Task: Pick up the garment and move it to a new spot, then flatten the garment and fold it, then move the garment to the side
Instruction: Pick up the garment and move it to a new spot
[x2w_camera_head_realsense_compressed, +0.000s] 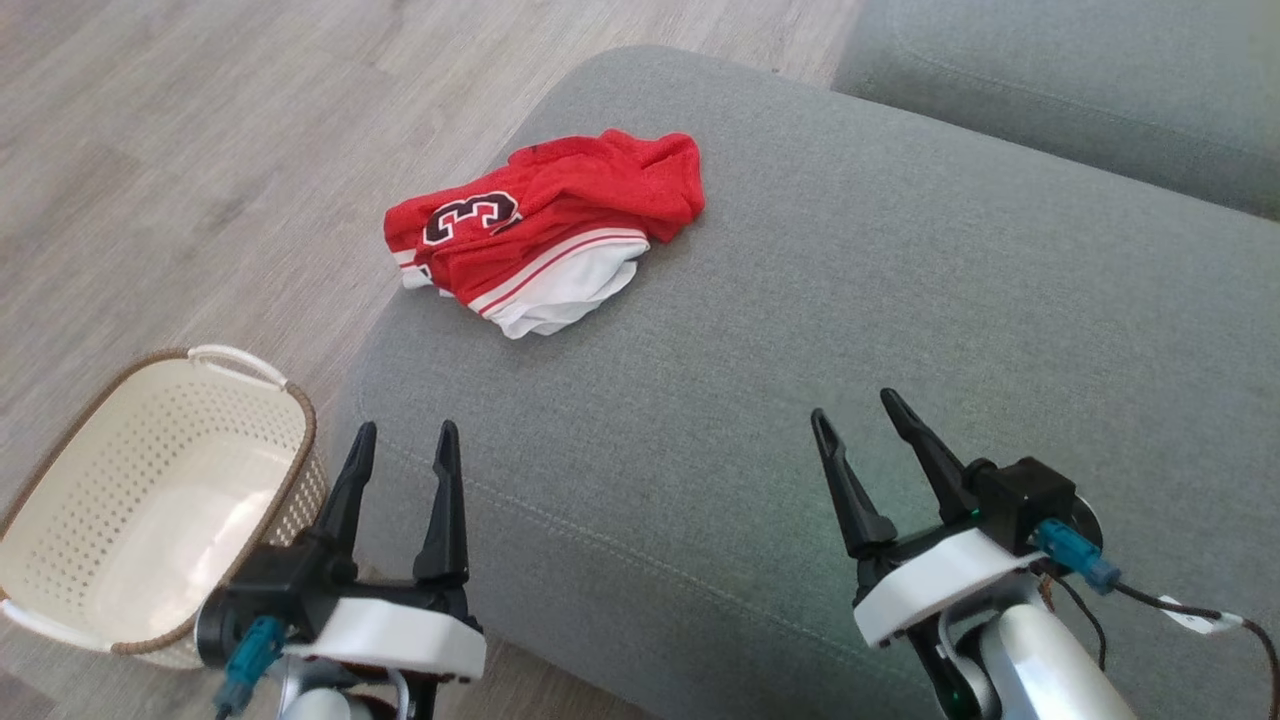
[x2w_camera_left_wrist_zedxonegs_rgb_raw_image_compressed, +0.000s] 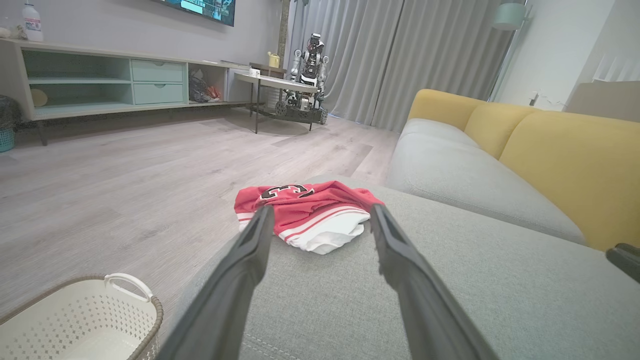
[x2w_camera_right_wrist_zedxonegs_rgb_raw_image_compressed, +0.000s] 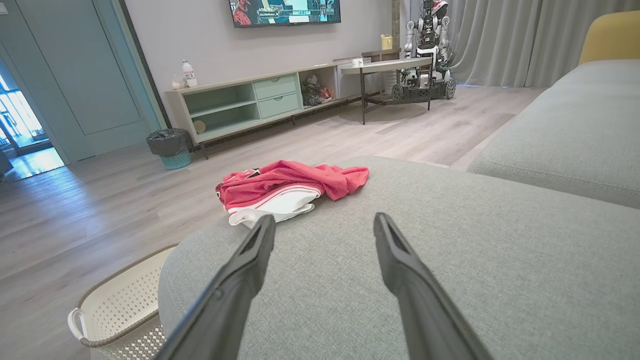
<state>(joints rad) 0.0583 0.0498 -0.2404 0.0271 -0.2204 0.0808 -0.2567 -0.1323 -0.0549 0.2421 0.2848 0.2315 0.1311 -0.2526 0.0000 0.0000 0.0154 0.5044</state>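
The left gripper (x2w_camera_head_realsense_compressed: 406, 430), lower left, and the right gripper (x2w_camera_head_realsense_compressed: 855, 405), lower right, are each built of two long black tapered fingers (x2w_camera_head_realsense_compressed: 445, 500) on a white base (x2w_camera_head_realsense_compressed: 395, 635). A teal plug (x2w_camera_head_realsense_compressed: 1075, 555) with a black cable (x2w_camera_head_realsense_compressed: 1147, 597) is fitted.

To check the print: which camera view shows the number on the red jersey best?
The head view: looking down on the red jersey, its number reads plainly as 3. The left wrist view shows it squashed by the low angle; the right wrist view, barely a dark edge.

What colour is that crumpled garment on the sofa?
The garment is red with white trim and a black number 3, clearest in the head view.
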